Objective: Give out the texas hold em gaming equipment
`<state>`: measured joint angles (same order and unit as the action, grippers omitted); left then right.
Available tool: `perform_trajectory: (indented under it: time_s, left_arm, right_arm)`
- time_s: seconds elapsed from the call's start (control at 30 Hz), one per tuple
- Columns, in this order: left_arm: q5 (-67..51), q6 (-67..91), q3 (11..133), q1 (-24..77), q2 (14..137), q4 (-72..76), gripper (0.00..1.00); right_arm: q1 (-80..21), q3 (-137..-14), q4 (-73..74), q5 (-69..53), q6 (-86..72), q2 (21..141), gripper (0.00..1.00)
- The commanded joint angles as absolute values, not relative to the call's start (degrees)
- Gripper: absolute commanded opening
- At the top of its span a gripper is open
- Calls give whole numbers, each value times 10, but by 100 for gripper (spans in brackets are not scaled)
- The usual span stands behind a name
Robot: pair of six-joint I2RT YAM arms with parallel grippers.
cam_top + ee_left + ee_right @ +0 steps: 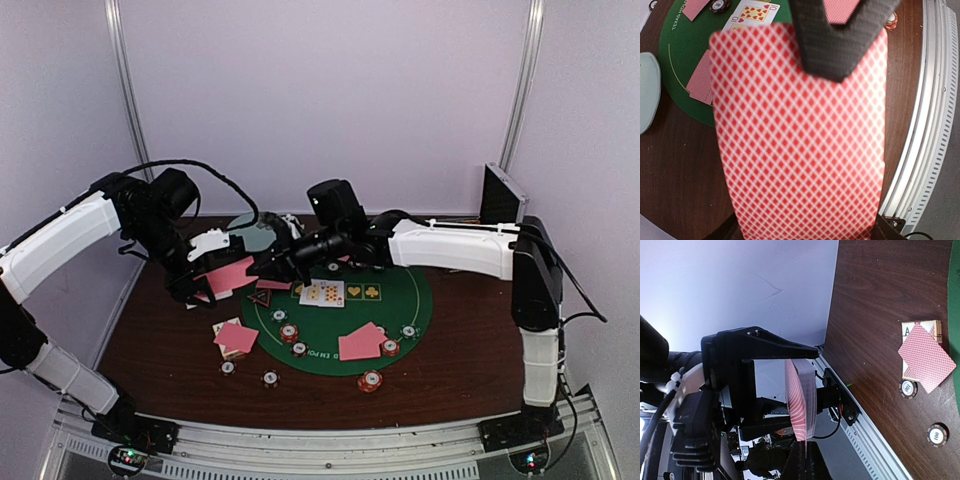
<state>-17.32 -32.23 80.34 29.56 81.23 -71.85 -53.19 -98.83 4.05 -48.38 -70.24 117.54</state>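
Note:
My left gripper [215,277] is shut on a deck of pink-backed cards [231,274], held above the table's left side. The deck fills the left wrist view [800,150]. My right gripper [277,264] reaches across to the deck, and its dark fingers [840,45] pinch the top card's far edge. In the right wrist view the deck [802,390] shows edge-on, with my right gripper [807,452] shut on one card. Face-up cards [323,293], several pink cards [361,342], striped chips [370,381] and a triangle marker [260,297] lie on the green mat [412,300].
A card box with pink cards on it [237,337] lies left of the mat, with chips [228,367] near it. The pale round plate [255,232] is at the back, and the metal case [500,195] is at the back right. The rail [920,150] runs along the near edge.

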Motion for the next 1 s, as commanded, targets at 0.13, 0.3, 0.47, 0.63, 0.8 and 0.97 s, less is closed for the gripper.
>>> perform_trajectory:
  time_s: [0.13, 0.3, 0.47, 0.63, 0.8, 0.97]
  left_arm:
    - [-177, -323, 808, 294, 794, -717, 0]
    - [-176, -323, 808, 294, 793, -718, 0]
    - [-175, -324, 809, 294, 795, -719, 0]
    - [-171, -325, 810, 294, 795, -721, 0]
    - [-170, -325, 808, 294, 795, -722, 0]
    - [-170, -326, 807, 294, 794, -724, 0]
  right_arm:
    - [-476, -977, 185, -478, -626, 1119, 0]
    - [-433, -991, 289, -464, -552, 1103, 0]
    - [-394, -1072, 480, -368, -400, 1112, 0]
    - [-392, -1141, 619, -148, -239, 1129, 0]
    - [-400, -1098, 579, 25, -120, 1101, 0]
    - [-403, -1063, 533, 134, -44, 1093, 0]
